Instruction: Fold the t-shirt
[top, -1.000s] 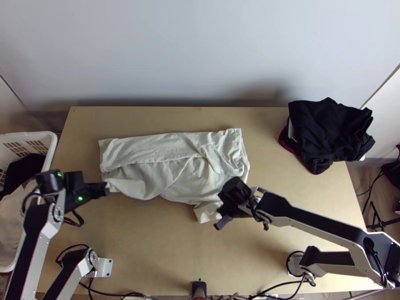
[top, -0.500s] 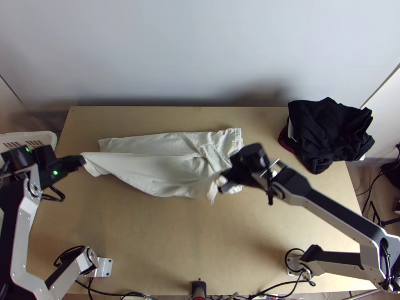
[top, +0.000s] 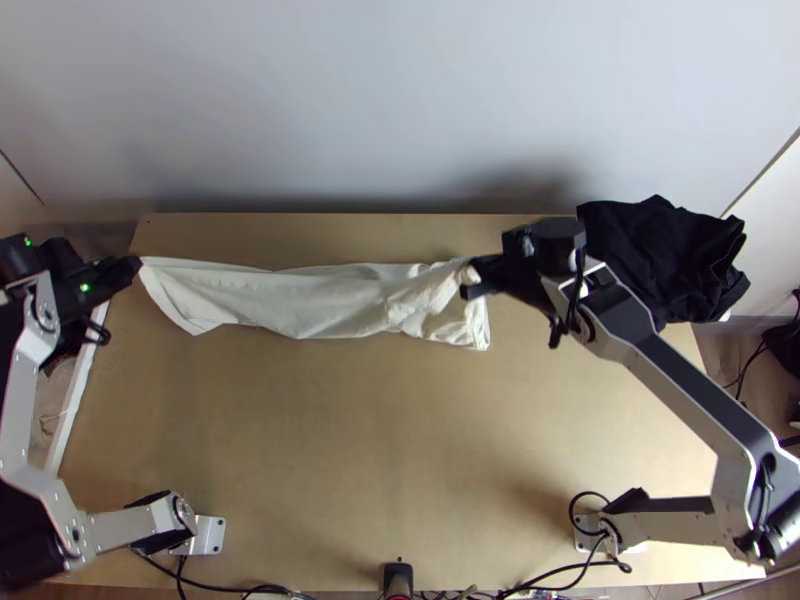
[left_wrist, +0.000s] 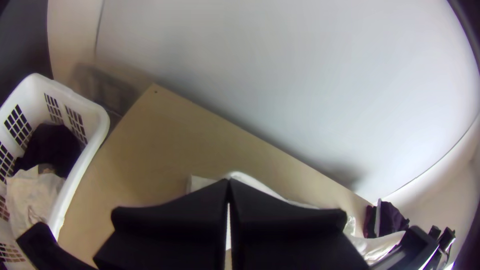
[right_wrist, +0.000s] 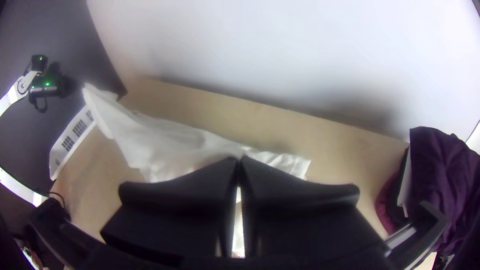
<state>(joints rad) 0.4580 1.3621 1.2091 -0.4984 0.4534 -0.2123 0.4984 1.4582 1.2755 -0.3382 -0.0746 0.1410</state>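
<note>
Here you have the pale t-shirt (top: 300, 300) stretched long over the counter (top: 350, 430), your left gripper (top: 137, 266) pinching one end in its fingers, your right gripper (top: 473, 278) pinching near the other.

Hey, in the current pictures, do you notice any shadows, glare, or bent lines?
Top view: a soft shadow low on the wall, behind the right end effector; left wrist view: the wall's edge bows in a curve, corners dark; right wrist view: the t-shirt glares near-white in the strip between the black fingers.
</note>
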